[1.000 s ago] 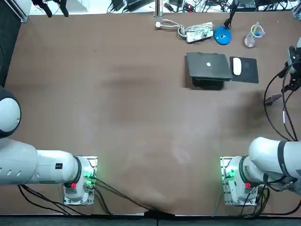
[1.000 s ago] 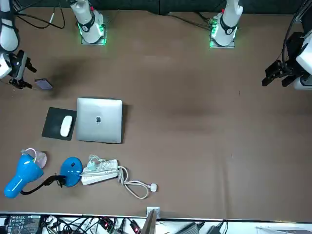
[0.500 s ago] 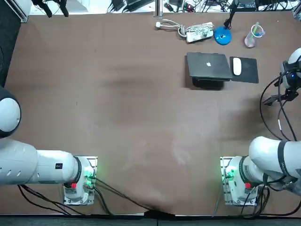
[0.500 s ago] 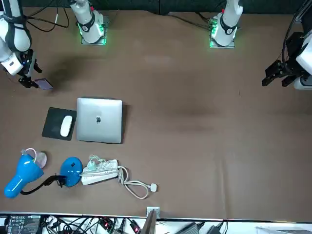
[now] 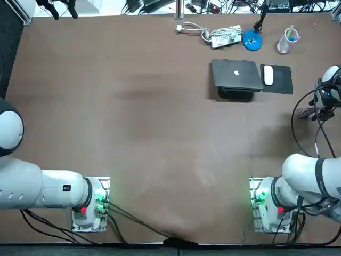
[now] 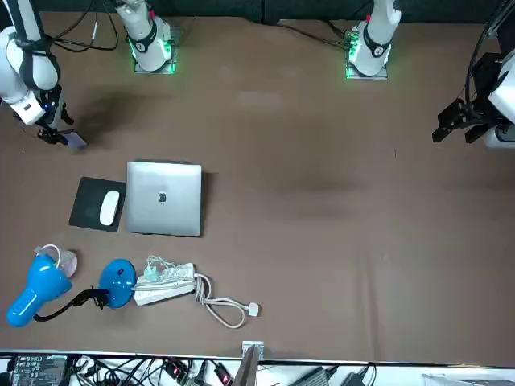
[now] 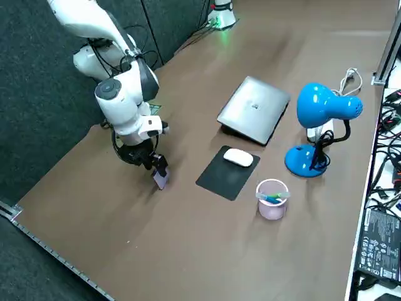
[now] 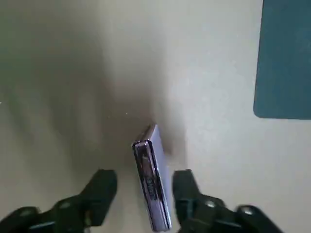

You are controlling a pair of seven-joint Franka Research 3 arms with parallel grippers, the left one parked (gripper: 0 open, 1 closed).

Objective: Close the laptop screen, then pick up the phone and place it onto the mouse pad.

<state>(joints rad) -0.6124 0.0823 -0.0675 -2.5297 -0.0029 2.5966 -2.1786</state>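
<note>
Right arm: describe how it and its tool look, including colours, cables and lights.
The white right arm has rounded joints, a dark grey cap on one joint and black cables looping at the wrist. Its base glows green with a red spot. The black tool, near the dark rectangular mouse pad, has two blocky matte fingers.

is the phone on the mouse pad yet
No, the phone is off the mouse pad, apart from it on the bare tabletop, with the open right gripper straddling it.

Bare table (image 7: 188, 244) lies between the tool (image 7: 156, 168), astride the phone (image 7: 161, 180), and the mouse pad (image 7: 216, 180), part-filled by the mouse (image 7: 238, 158).
</note>
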